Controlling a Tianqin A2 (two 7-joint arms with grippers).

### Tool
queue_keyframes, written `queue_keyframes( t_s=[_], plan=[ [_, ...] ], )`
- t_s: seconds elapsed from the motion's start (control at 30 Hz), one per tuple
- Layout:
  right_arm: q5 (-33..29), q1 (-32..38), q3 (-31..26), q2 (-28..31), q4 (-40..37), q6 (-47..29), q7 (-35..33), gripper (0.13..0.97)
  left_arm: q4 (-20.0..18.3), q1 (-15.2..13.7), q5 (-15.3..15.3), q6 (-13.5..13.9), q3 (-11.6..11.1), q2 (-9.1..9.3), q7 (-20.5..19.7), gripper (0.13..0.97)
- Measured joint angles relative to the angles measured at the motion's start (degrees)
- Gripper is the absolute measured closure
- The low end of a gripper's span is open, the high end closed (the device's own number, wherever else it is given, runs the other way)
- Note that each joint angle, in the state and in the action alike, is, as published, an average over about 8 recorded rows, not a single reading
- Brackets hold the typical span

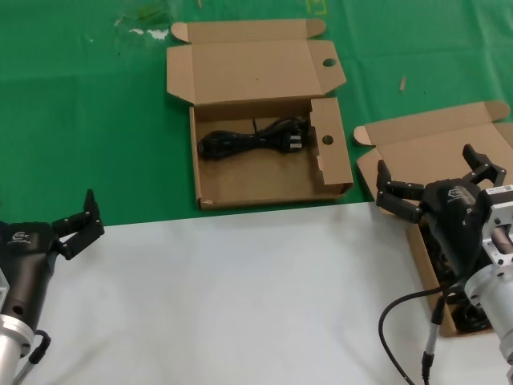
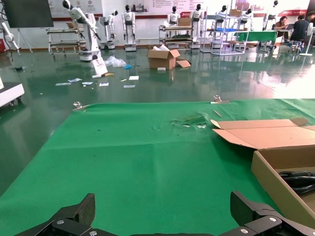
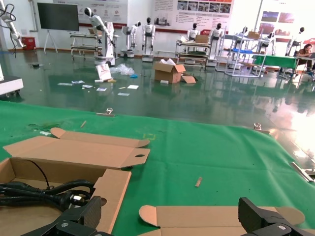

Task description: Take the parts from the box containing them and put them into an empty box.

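The table holds two boxes: right gripper (image 1: 429, 180), jaws spread, hovers over the source box (image 1: 425, 148); the holed box (image 1: 268, 164) lies leftward; left gripper (image 1: 80, 228) spread, idle.

your left gripper (image 1: 78, 224) waits low at the near left, fingers spread; your right gripper (image 1: 434, 183) hovers at the right, fingers wide apart.

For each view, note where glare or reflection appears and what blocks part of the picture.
Head view: even light, no glare; the right gripper hides much of the plain-flap box. Left wrist view: the glossy floor mirrors the hall. Right wrist view: bright glare on the floor at far right.
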Motion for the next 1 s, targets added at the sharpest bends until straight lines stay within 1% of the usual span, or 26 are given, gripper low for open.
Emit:
queue_keyframes(
  t_s=[1.0],
  plan=[
    [0.0, 0.0, 0.0, 0.0, 0.0, 0.0, 0.0, 0.129, 0.0, 0.0, 0.0, 0.0, 0.0, 0.00, 0.0, 0.132]
  ],
)
